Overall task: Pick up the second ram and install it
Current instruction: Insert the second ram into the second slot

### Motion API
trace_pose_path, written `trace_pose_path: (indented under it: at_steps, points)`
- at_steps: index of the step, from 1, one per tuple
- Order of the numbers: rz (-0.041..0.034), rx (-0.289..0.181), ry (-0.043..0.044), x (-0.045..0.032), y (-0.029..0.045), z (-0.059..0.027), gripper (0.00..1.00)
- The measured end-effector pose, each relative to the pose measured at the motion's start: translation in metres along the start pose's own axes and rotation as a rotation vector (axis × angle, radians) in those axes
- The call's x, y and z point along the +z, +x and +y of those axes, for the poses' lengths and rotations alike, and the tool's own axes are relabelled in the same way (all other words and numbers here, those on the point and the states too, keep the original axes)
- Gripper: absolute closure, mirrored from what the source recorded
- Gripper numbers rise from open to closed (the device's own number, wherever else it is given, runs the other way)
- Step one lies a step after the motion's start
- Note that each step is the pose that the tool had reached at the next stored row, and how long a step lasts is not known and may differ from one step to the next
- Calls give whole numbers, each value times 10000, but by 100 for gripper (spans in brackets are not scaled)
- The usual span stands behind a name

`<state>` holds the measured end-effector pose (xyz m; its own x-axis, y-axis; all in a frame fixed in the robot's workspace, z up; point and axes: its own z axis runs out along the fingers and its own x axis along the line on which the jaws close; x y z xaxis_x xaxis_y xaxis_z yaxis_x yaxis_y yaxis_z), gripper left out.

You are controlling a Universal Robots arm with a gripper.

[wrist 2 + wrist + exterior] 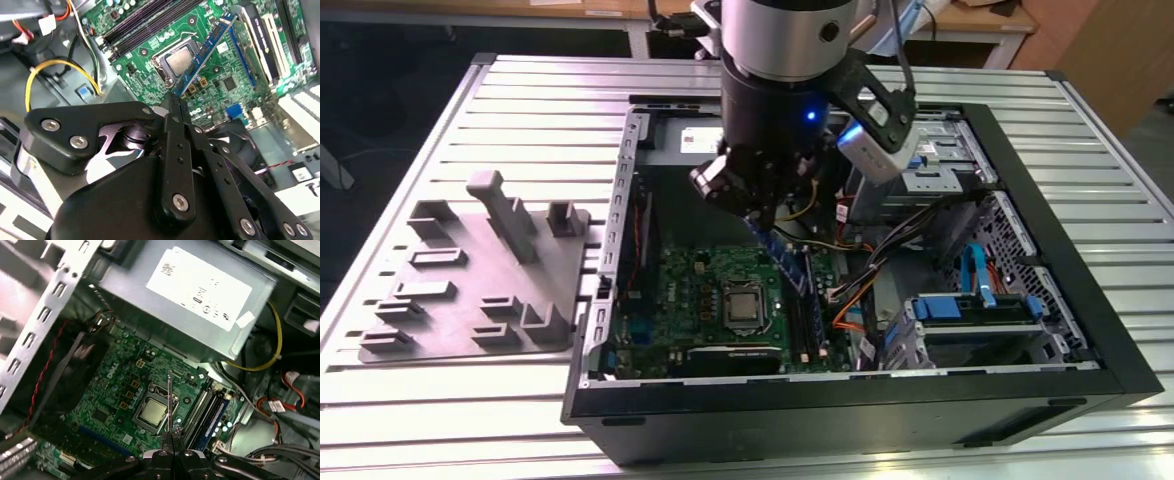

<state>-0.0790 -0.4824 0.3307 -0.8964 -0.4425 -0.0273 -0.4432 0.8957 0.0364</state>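
Note:
My gripper [765, 213] hangs inside the open computer case [1067, 290], shut on one end of the second ram [783, 258]. The ram is a narrow blue stick that slants down over the green motherboard [700, 290] without touching it. In the second wrist view the black fingers [173, 125] pinch the ram [205, 50], which reaches out above the processor socket [175, 62]. In the first wrist view the ram [170, 392] shows edge-on as a thin line over the socket [152, 412]. The long black memory slots [206, 412] lie just beside it.
A grey power-supply box [195, 300] sits at the case's far end, with yellow, orange and black cables [854, 295] beside the slots. A drive cage with blue parts [974, 310] fills the exterior view's right. A grey fixture plate [467, 270] lies on the slatted table, left of the case.

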Motion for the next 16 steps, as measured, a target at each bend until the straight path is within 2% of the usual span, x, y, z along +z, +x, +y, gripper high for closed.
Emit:
trace_pose_path:
  at_steps: [16]
  points:
    - [-107, 2912, 79, 23, 1, -1, 89]
